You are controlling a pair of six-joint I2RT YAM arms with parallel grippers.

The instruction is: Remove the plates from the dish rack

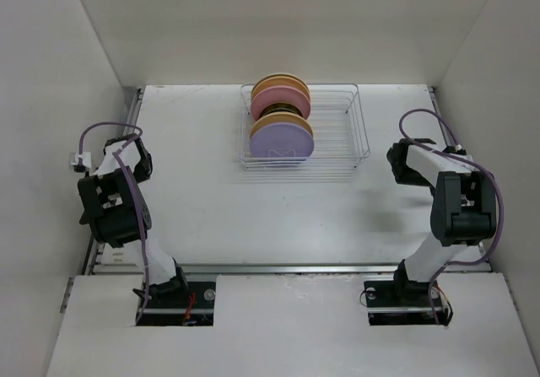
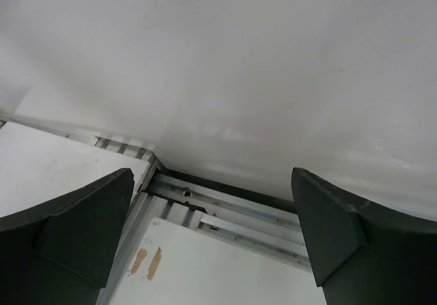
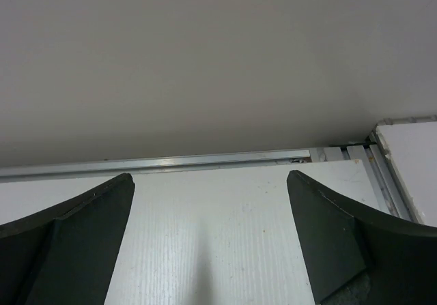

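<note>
The wire dish rack [image 1: 337, 132] stands at the back middle of the table. Several plates stand on edge in its left part: a lavender plate [image 1: 281, 142] in front, a yellowish one [image 1: 297, 122] right behind it, then a pink plate [image 1: 278, 99] and a cream-yellow one [image 1: 280, 82] at the back. My left gripper [image 1: 139, 159] is at the left edge of the table, open and empty. My right gripper [image 1: 401, 164] is right of the rack, open and empty. In both wrist views the dark fingers [image 2: 89, 223] [image 3: 334, 230] stand wide apart with nothing between them.
White walls enclose the table on the left, back and right. An aluminium rail [image 2: 252, 216] runs along the table's left edge below my left gripper. Another rail [image 3: 164, 162] lies along the edge facing my right gripper. The rack's right part [image 1: 342, 115] holds no plates.
</note>
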